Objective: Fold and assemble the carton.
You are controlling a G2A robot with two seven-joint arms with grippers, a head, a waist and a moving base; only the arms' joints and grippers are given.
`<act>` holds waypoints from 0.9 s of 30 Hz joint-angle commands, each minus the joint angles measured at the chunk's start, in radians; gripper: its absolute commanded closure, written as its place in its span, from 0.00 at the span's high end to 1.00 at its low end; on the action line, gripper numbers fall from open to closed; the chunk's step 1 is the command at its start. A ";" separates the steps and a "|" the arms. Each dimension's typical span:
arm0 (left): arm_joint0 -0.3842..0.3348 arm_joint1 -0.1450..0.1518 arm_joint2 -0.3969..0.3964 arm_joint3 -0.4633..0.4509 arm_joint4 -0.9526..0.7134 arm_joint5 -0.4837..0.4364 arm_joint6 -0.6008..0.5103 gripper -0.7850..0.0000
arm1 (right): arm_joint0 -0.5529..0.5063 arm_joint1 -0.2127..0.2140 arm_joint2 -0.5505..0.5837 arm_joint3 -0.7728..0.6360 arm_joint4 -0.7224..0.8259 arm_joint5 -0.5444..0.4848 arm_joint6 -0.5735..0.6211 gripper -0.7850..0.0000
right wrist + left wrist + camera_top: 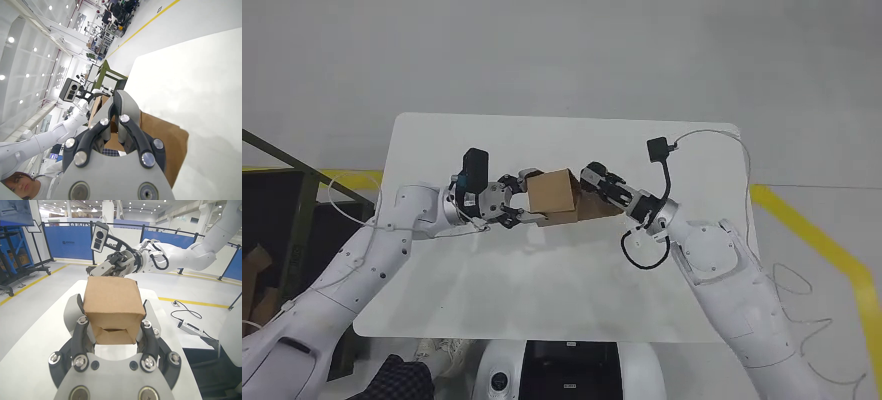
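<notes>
Carton (554,190) in left hand (518,200).

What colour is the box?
The carton is plain brown cardboard, clearest in the left wrist view.

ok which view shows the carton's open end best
The right wrist view: the carton sits in the left gripper, open end facing the camera. The top view shows it small, from above; the left wrist view, its closed end in the left gripper.

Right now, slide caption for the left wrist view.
Left hand grips the carton by its sides over the table; right hand is shut at its far, open end.
</notes>
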 commanded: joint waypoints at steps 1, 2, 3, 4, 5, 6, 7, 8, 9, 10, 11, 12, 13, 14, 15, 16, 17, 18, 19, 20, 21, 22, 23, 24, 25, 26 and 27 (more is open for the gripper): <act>-0.002 -0.001 0.001 0.002 0.000 0.000 0.001 0.24 | -0.013 0.001 -0.003 -0.014 -0.002 0.003 0.009 0.00; -0.003 -0.001 0.001 0.003 0.001 0.000 0.002 0.24 | -0.016 0.001 -0.005 -0.017 0.001 0.005 0.011 0.00; -0.003 -0.002 0.001 0.003 0.001 0.000 0.002 0.24 | -0.017 0.000 -0.008 -0.017 0.002 0.005 0.013 0.00; -0.004 -0.002 0.002 0.002 0.002 0.000 0.005 0.24 | -0.017 -0.001 -0.016 -0.015 0.007 0.006 0.015 0.00; -0.004 -0.002 0.002 0.002 0.002 0.000 0.005 0.24 | -0.014 -0.002 -0.023 -0.011 0.015 0.005 0.017 0.00; -0.004 -0.003 0.002 0.002 0.003 0.000 0.007 0.24 | -0.010 -0.004 -0.028 -0.007 0.020 0.002 0.018 0.00; -0.004 -0.003 0.001 0.002 0.004 0.000 0.008 0.24 | -0.006 -0.005 -0.035 -0.002 0.023 -0.001 0.019 0.00; -0.004 -0.003 0.002 0.002 0.005 0.000 0.009 0.23 | -0.002 -0.007 -0.041 0.002 0.030 -0.004 0.021 0.00; -0.004 -0.003 0.002 0.002 0.006 0.000 0.011 0.23 | 0.003 -0.008 -0.046 0.007 0.037 -0.008 0.023 0.00; -0.004 -0.003 0.002 0.002 0.007 0.000 0.012 0.23 | 0.007 -0.010 -0.050 0.012 0.044 -0.011 0.026 0.00; -0.004 -0.003 0.001 0.002 0.007 0.000 0.013 0.23 | 0.010 -0.010 -0.051 0.015 0.048 -0.013 0.028 0.00; -0.004 -0.003 0.001 0.002 0.009 0.000 0.014 0.23 | 0.014 -0.011 -0.052 0.019 0.051 -0.015 0.030 0.00; -0.004 -0.003 0.001 0.003 0.010 0.000 0.016 0.23 | 0.016 -0.011 -0.047 0.022 0.054 -0.016 0.029 0.00; -0.004 -0.003 0.000 0.003 0.011 0.000 0.018 0.23 | 0.016 -0.010 -0.038 0.024 0.056 -0.017 0.026 0.00; -0.003 -0.003 -0.001 0.004 0.011 0.000 0.020 0.23 | 0.014 -0.008 -0.024 0.025 0.060 -0.017 0.022 0.00; -0.003 -0.003 -0.001 0.004 0.011 0.000 0.021 0.23 | 0.010 -0.005 -0.008 0.023 0.065 -0.017 0.021 0.00; -0.003 -0.003 -0.001 0.003 0.012 0.000 0.024 0.23 | 0.004 -0.002 0.009 0.019 0.069 -0.017 0.021 0.00; -0.003 -0.003 -0.001 0.003 0.013 0.000 0.025 0.22 | -0.003 0.001 0.027 0.013 0.072 -0.016 0.023 0.00; -0.002 -0.003 -0.001 0.003 0.014 0.000 0.027 0.21 | -0.010 0.004 0.046 0.005 0.074 -0.016 0.024 0.00; -0.002 -0.003 -0.002 0.003 0.015 0.000 0.029 0.20 | -0.018 0.008 0.069 -0.003 0.076 -0.015 0.024 0.00; -0.002 -0.003 -0.002 0.003 0.017 0.000 0.031 0.20 | -0.028 0.012 0.096 -0.011 0.081 -0.015 0.018 0.00; -0.002 -0.002 -0.002 0.002 0.017 0.000 0.035 0.20 | -0.041 0.016 0.126 -0.018 0.089 -0.015 0.012 0.00; -0.001 -0.002 -0.003 0.003 0.018 0.000 0.038 0.20 | -0.054 0.020 0.156 -0.023 0.100 -0.013 0.013 0.00; -0.002 -0.001 -0.004 0.003 0.019 0.000 0.041 0.20 | -0.067 0.025 0.185 -0.022 0.106 0.001 0.027 0.00; -0.002 0.000 -0.007 0.004 0.021 0.000 0.044 0.20 | -0.077 0.031 0.210 -0.022 0.100 0.024 0.057 0.00; -0.002 0.001 -0.009 0.003 0.022 0.000 0.047 0.20 | -0.084 0.036 0.232 -0.022 0.105 0.041 0.086 0.00; -0.001 0.002 -0.012 0.003 0.021 0.000 0.052 0.20 | -0.092 0.041 0.251 -0.016 0.118 0.060 0.115 0.00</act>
